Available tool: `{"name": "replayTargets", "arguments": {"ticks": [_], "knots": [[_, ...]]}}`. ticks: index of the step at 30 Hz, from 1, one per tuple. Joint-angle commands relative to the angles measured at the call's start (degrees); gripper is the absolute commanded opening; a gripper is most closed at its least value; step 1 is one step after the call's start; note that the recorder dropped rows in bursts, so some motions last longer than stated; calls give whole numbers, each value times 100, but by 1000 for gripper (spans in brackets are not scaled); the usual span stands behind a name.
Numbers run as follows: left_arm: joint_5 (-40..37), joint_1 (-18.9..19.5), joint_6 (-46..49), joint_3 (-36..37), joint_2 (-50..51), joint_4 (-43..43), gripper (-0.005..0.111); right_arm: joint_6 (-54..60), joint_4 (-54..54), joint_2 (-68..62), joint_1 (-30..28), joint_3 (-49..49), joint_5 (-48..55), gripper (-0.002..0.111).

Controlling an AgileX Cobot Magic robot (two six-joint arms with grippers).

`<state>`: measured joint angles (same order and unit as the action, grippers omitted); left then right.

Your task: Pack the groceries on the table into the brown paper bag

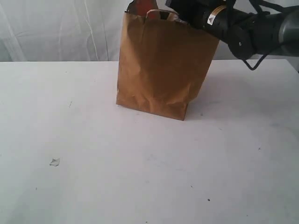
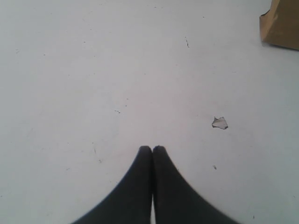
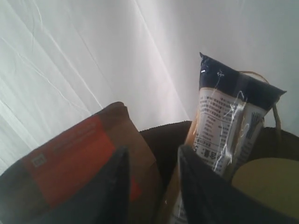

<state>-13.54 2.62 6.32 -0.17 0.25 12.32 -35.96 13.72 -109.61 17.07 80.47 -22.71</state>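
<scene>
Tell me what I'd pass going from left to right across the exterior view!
Small white scrap on the table → brown paper bag → right arm, reaching in over the bag's top.

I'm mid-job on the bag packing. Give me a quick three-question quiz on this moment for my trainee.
1. True or false: the left gripper is shut, holding nothing, over the table.
2. Which gripper is at the mouth of the bag? A. left gripper B. right gripper C. neither
3. Fill in: beside the packet in the bag shows a ______ lid.

Key: 1 true; 2 B; 3 yellow.
</scene>
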Motion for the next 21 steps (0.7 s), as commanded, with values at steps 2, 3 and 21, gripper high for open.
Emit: {"name": "replayTargets", "arguments": {"ticks": [2,3,21], "knots": [[24,10,-6,17,-25,47,0,173,81,545,-1,35,3113,33],[24,10,-6,17,-25,47,0,420,185,667,-1,25,3911,31],[2,10,-6,17,-25,47,0,511,2218,3636,-59,-2230,4469,0]]}}
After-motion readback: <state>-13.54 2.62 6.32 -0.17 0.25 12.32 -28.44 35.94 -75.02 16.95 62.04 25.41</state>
